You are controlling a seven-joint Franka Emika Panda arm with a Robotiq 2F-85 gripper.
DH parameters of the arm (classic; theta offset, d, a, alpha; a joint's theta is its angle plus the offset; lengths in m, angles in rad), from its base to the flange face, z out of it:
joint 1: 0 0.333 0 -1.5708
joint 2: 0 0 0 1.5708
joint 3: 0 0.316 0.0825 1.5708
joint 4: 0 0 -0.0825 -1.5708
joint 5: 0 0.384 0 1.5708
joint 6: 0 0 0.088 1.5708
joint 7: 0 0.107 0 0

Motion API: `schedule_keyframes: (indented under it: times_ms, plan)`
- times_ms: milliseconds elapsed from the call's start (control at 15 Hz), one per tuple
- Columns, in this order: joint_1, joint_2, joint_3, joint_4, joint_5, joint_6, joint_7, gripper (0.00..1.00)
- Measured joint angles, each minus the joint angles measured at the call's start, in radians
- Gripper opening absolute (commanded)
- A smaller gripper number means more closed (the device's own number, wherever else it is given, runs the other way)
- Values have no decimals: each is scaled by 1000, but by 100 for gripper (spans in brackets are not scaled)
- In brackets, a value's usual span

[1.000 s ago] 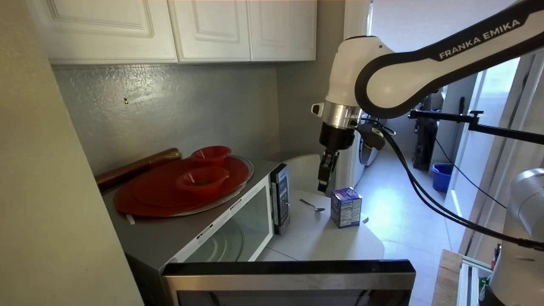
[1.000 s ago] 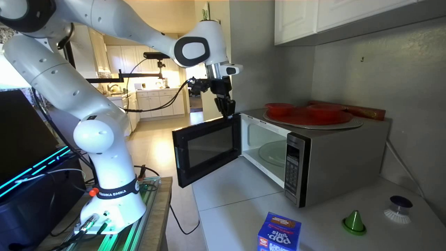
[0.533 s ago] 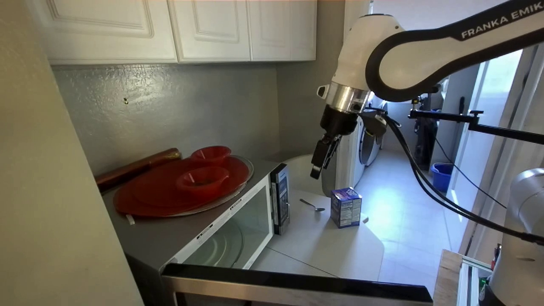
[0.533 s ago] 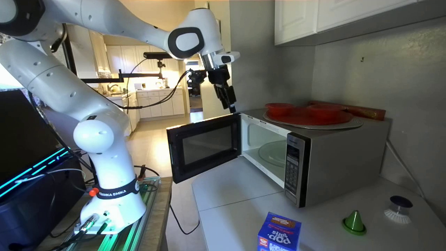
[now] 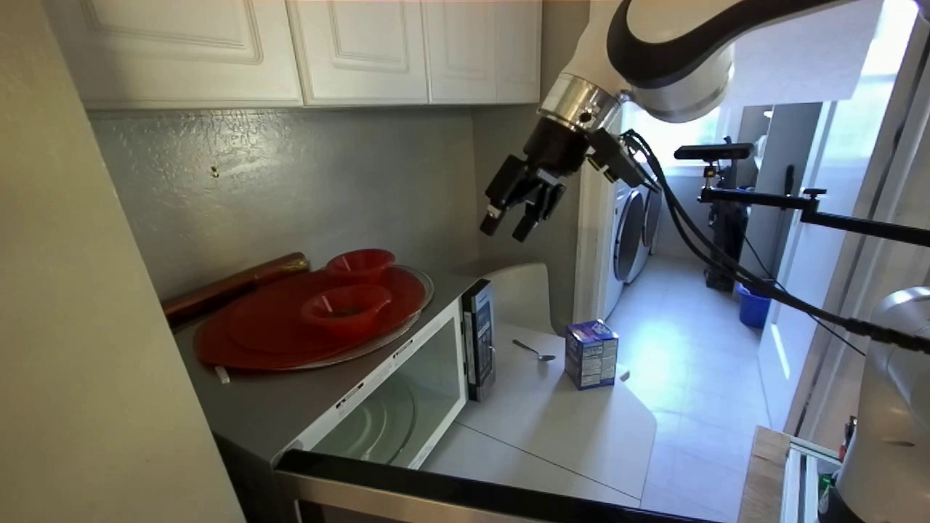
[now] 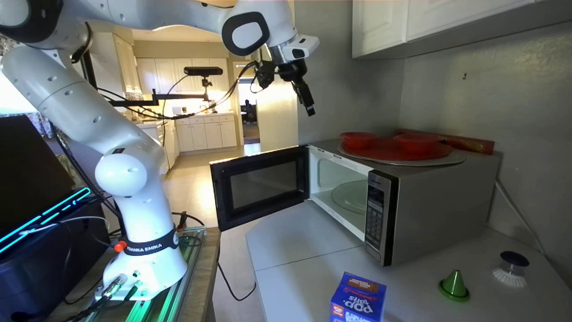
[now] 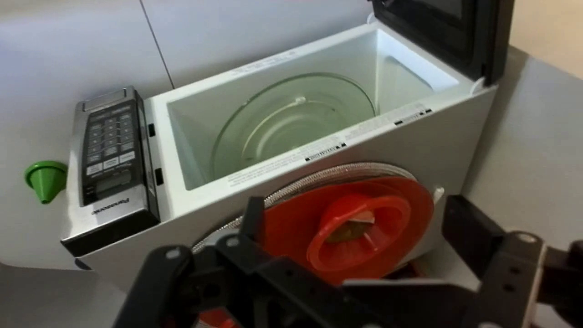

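Observation:
My gripper (image 5: 506,227) hangs in the air above the microwave, tilted, its two fingers spread wide with nothing between them. In the wrist view, fingertips (image 7: 253,221) frame a red bowl (image 7: 325,262) that lies well beyond them, untouched. That bowl and another red bowl (image 5: 360,265) rest on a red mat (image 5: 247,327) over a silvery round tray, on top of the microwave (image 6: 442,214). The microwave's door (image 6: 223,201) stands wide open, apart from the gripper. A glass turntable (image 7: 296,127) shows inside the cavity.
On the white table are a blue box (image 6: 357,299), a spoon (image 5: 534,350), a green cone (image 6: 455,286) and a brush (image 6: 511,270). A long reddish roll (image 5: 232,287) lies behind the mat. White cabinets (image 5: 356,51) hang overhead; a wall stands behind.
My gripper has risen away from near the door's height, turned and tilted, and its fingers have spread apart. The microwave door has swung somewhat further out.

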Motion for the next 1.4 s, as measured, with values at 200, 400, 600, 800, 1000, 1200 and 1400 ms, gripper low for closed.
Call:
schedule_keyframes:
  times_ms: [200, 400, 600, 800, 1000, 1200, 1400]
  plan:
    - [13, 87, 2, 43, 98, 98, 19, 100]
    - [28, 197, 9, 71, 163, 222, 31, 100]
    - [30, 303, 26, 100, 173, 297, 71, 100]
    - [30, 385, 39, 130, 180, 347, 97, 100]
    - [30, 412, 41, 149, 184, 355, 100, 100]
    - [29, 412, 42, 152, 184, 355, 101, 100]
    - [28, 420, 42, 152, 189, 354, 101, 100]
